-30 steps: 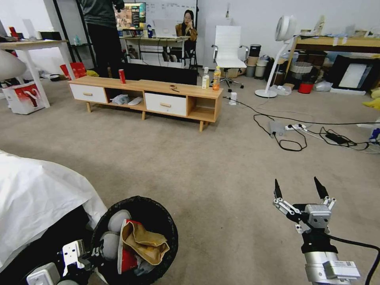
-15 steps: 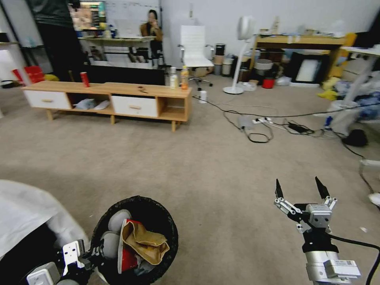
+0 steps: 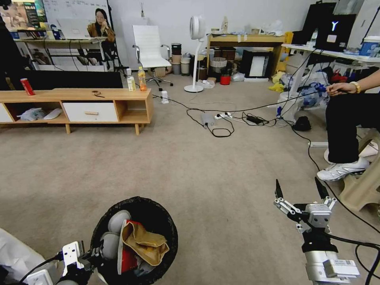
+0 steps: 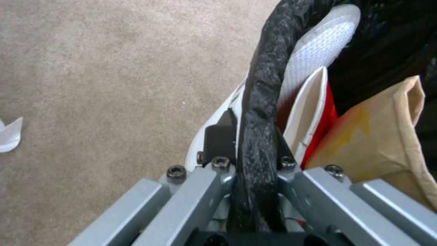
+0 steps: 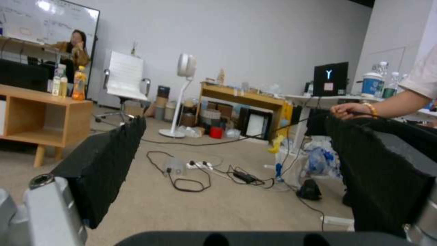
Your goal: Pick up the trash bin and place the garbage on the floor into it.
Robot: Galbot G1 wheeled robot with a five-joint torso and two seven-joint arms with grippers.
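Low at the robot's left, the round white-grey trash bin lined with a black plastic bag (image 3: 134,241) is held with its mouth facing up toward the head camera, so that its long axis runs roughly upright and its round opening is seen nearly whole. The black bag is rolled over the rim in a thick, crinkled band. Inside, a tan crumpled cardboard tray (image 3: 144,241) is seen lying over a red-white crushed cup (image 3: 126,257), with pale rounded pieces (image 3: 116,221) packed against the wall on the side nearer the left arm. The left gripper (image 4: 255,143) is closed on the rolled rim, one dark finger outside the white wall and the other inside against the cup, as is shown in the left wrist view. The beige-grey short-pile carpet floor (image 3: 190,166) is spread below and ahead of the bin, and a small white scrap (image 4: 9,133) is seen on it beside the bin. The right gripper (image 3: 301,192) is held out low at the robot's right above bare carpet, its two black pointed fingers spread wide apart with nothing between them. Farther off, black cables (image 3: 221,128) are strung across the carpet, and a low wooden cabinet with white drawers (image 3: 79,107) is stood to the left
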